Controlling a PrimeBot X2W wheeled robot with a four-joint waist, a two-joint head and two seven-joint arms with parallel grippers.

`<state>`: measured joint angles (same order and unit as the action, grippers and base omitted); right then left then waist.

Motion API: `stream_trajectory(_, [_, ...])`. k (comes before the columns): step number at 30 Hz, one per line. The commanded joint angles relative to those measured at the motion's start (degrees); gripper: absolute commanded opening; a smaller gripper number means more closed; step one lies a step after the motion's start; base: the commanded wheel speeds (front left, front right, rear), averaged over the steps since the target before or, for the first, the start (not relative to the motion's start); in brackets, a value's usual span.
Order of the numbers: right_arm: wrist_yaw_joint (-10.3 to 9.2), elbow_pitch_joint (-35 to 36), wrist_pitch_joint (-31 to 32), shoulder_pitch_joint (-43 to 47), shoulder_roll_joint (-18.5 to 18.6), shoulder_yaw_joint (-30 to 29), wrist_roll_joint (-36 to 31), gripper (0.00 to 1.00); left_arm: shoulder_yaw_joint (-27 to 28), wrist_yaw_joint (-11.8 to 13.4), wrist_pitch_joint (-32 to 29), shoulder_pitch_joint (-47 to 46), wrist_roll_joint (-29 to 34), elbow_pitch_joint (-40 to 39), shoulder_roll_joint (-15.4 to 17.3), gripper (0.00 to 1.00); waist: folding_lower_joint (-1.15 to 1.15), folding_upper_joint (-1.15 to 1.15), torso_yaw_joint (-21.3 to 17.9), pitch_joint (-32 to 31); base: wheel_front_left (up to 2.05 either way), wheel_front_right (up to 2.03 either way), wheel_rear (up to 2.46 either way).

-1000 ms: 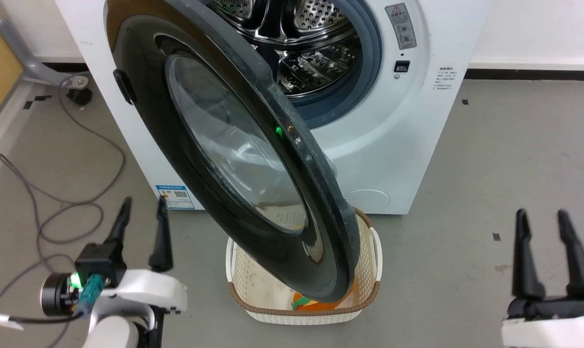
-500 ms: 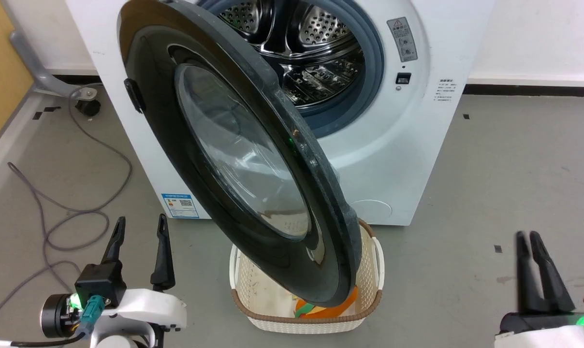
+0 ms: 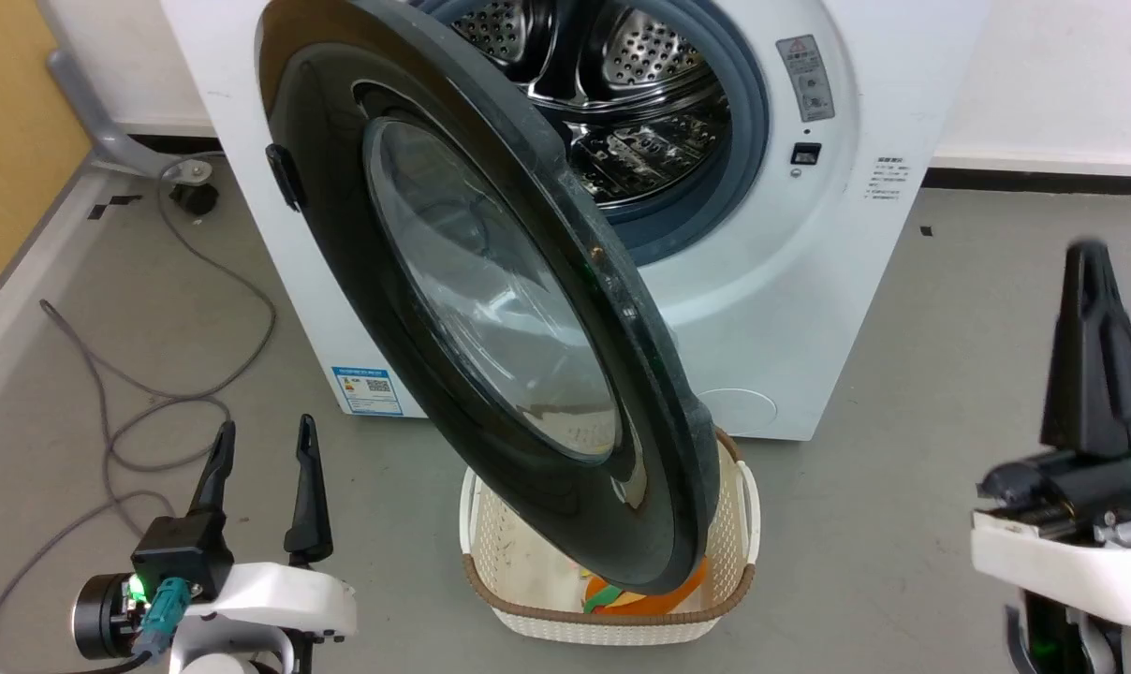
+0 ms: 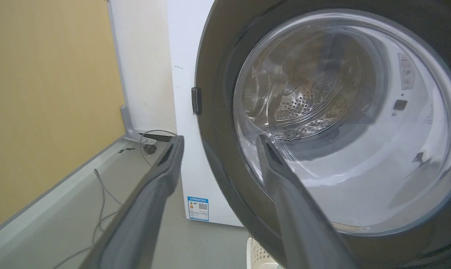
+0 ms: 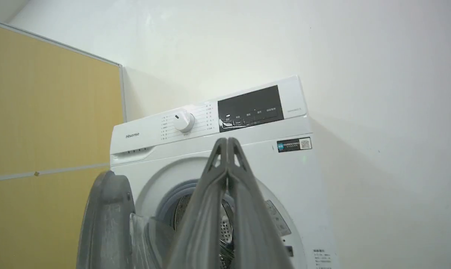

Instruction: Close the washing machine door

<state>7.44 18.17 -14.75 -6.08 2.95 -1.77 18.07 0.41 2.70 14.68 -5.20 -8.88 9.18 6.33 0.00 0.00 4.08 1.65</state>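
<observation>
The left end effector (image 3: pixel 264 426) is spread apart and empty, with the door (image 3: pixel 341 281) standing wide open just ahead and to its right. The right end effector (image 3: pixel 1087 253) is clenched on nothing, well off the door's far side, facing the washing machine (image 3: pixel 771 309). A basket (image 3: pixel 612 622) sits between them beneath the door's lower edge.

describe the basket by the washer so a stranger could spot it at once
Start at the big white front-loading washing machine, whose large round black-rimmed glass door hangs open. On the grey floor beneath that door's lower edge sits a cream perforated plastic basket, brown-trimmed at the rim, with something orange inside.
</observation>
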Motion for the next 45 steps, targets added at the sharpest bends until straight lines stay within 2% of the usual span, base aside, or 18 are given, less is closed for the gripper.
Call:
stream_trajectory(1, [0.05, 2.5, -0.2, -2.6, -0.1, 2.6, 1.0, 0.00, 0.8, -0.6, 0.3, 0.6, 0.7, -0.3, -0.3, 1.00, 0.00, 0.00, 0.4, 0.2, 0.00, 0.00, 0.00])
stream_trajectory(6, [0.05, 6.1, -0.2, -4.9, -0.1, 10.6, 2.9, 0.00, 2.2, -1.4, 0.3, 0.5, 1.4, -0.7, -1.1, 1.00, 0.00, 0.00, 1.1, 0.6, 0.00, 0.00, 0.00])
stream_trajectory(7, [0.05, 6.1, -0.2, -4.9, -0.1, 10.6, 2.9, 0.00, 2.2, -1.4, 0.3, 0.5, 1.4, -0.7, -1.1, 1.00, 0.00, 0.00, 1.1, 0.6, 0.00, 0.00, 0.00])
stream_trajectory(10, [0.05, 6.3, -0.2, -5.1, -0.1, 17.1, 2.5, 0.00, 3.0, -1.7, 0.3, 0.3, 1.9, -0.9, -1.4, 1.00, 0.00, 0.00, 1.2, 0.9, 0.00, 0.00, 0.00])
stream_trajectory(17, [0.05, 0.2, -0.3, -4.2, 1.1, 33.3, -3.2, 0.00, 4.0, -2.2, 0.3, 0.2, 2.7, -1.9, -2.3, 1.00, 0.00, 0.00, 1.5, 2.1, 0.00, 0.00, 0.00])
stream_trajectory(23, [0.05, -6.3, -0.3, -2.2, 4.1, 39.7, -6.9, 0.00, 4.6, -2.7, 0.3, -0.7, 2.9, -2.1, -2.7, 1.00, 0.00, 0.00, 2.0, 3.6, 0.00, 0.00, 0.00])
stream_trajectory(27, [0.05, -10.6, -0.3, -1.6, 5.5, 38.9, -8.9, 0.00, 5.0, -3.0, 0.3, -1.2, 3.2, -2.1, -2.9, 1.00, 0.00, 0.00, 2.3, 4.4, 0.00, 0.00, 0.00])
stream_trajectory(33, [0.05, -16.7, -0.3, -1.8, 6.8, 34.4, -10.9, 0.00, 5.3, -3.4, 0.3, -1.8, 3.4, -2.2, -3.2, 1.00, 0.00, 0.00, 2.7, 5.7, 0.00, 0.00, 0.00])
stream_trajectory(45, [0.05, -22.2, -0.3, -5.1, 6.5, 19.9, -12.3, 0.00, 4.7, -3.2, 0.3, -3.3, 3.3, -3.8, -3.4, 1.00, 0.00, 0.00, 3.5, 9.6, 0.00, 0.00, 0.00])
